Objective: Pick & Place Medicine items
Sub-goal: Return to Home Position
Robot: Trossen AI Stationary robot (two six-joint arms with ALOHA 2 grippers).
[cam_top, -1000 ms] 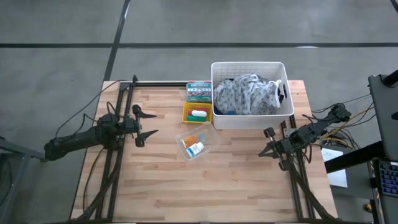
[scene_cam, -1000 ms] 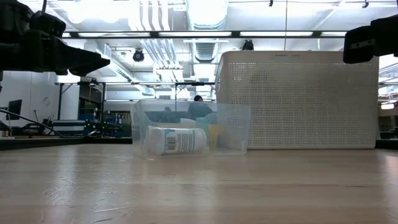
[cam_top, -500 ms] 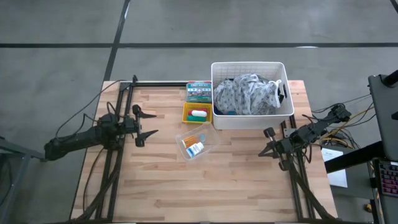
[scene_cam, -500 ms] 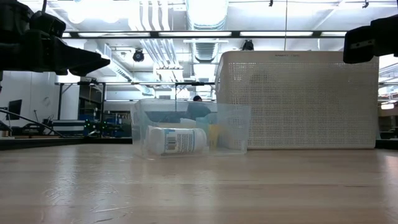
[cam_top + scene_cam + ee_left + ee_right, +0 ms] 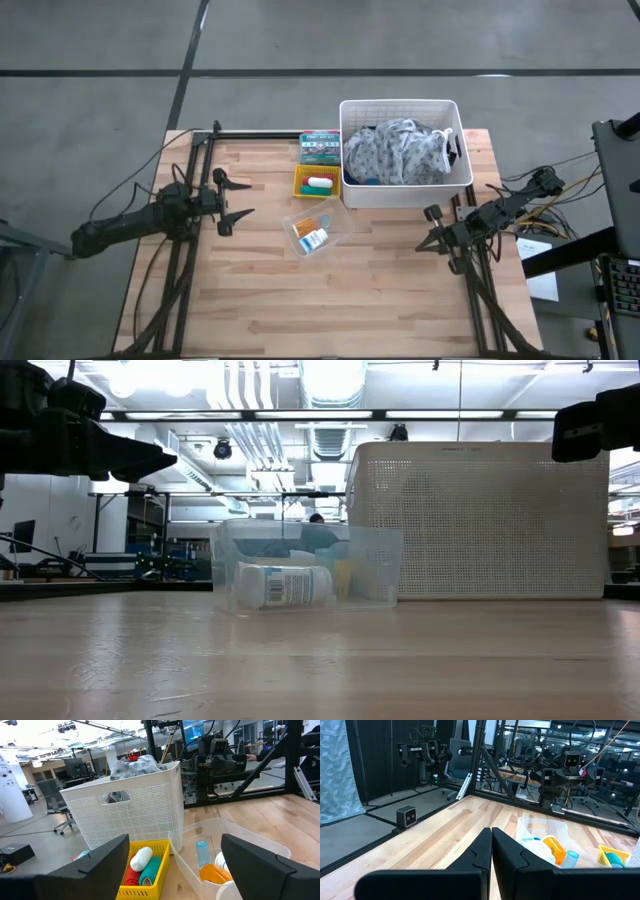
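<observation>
A yellow tray holds white, red and green tubes; the left wrist view shows the white tube lying on the green tube. In front of it, a clear tub holds the white-and-blue bottle on its side, plus an orange pack. My left gripper is open, raised over the table left of the tub, and it points toward the table's right edge. My right gripper is shut. It hovers right of the tub, near the table's right edge.
A white perforated basket with a grey dotted cloth stands at the far right of the table, tall beside the tray. A green box lies behind the yellow tray. Bare wood stretches across the near half of the table.
</observation>
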